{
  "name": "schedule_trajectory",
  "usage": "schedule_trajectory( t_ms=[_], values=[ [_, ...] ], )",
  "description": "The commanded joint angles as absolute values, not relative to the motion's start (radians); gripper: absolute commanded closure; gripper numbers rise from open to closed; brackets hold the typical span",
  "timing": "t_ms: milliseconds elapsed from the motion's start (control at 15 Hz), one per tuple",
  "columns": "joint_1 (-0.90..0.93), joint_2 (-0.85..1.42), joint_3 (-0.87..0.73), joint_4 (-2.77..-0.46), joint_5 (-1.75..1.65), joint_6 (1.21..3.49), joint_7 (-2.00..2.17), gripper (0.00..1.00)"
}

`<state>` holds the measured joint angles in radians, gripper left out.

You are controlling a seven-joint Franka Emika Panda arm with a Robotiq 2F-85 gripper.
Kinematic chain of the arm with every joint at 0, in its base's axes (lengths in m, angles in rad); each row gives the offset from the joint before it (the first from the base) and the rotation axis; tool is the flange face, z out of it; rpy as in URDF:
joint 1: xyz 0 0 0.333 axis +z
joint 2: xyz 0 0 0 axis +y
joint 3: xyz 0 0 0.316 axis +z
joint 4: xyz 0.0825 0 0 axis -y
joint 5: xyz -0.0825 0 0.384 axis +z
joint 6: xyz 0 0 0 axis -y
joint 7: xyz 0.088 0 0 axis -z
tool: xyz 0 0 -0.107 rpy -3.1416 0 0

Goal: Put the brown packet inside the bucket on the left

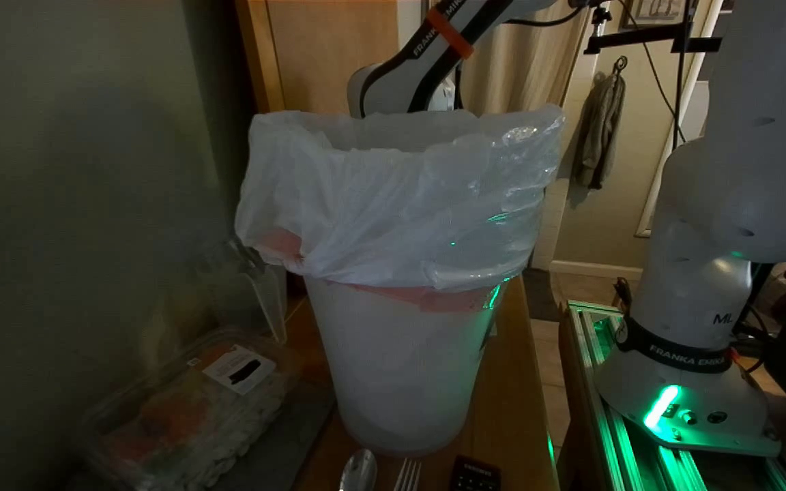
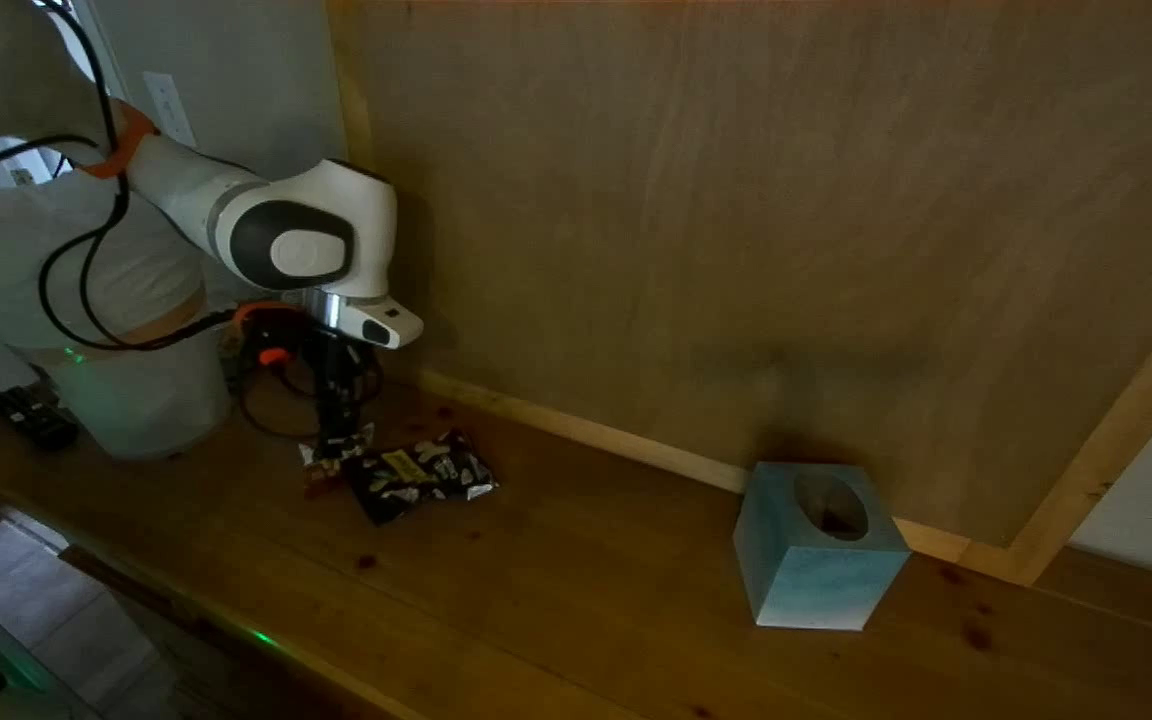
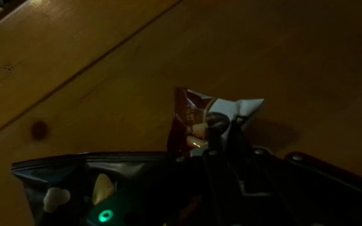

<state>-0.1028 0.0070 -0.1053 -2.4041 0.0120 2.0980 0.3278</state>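
The brown packet (image 3: 187, 110) is a small glossy red-brown and white packet with nuts pictured on it, in the wrist view. In an exterior view the brown packet (image 2: 321, 468) is partly hidden by the fingers. My gripper (image 3: 224, 136) is shut on its white side, with a strip of packet between the fingertips. In an exterior view the gripper (image 2: 339, 445) points down at the tabletop; whether the packet touches the wood is hard to tell. The white bucket (image 1: 400, 361) stands upright with a bag folded over its rim; the bucket (image 2: 151, 400) also shows behind the arm.
A larger black packet (image 2: 426, 472) lies right beside the gripper; it also shows in the wrist view (image 3: 74, 185). A blue-white tissue box (image 2: 826, 550) stands by the wooden panel (image 2: 686, 250). A clear plastic box (image 1: 188, 409), spoon (image 1: 359, 470), fork (image 1: 406, 475) and remote (image 1: 475, 474) lie near the bucket.
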Motion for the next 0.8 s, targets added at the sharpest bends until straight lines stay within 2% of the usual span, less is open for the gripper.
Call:
schedule_trajectory(
  t_ms=[0,400,733],
  values=[
    [-0.103,-0.005,-0.105,-2.394,0.008,2.052,0.348,1.0],
    [-0.103,-0.082,-0.1,-2.404,-0.044,2.0,0.372,1.0],
    [-0.102,-0.253,-0.058,-2.416,-0.158,1.939,0.469,1.0]
  ],
)
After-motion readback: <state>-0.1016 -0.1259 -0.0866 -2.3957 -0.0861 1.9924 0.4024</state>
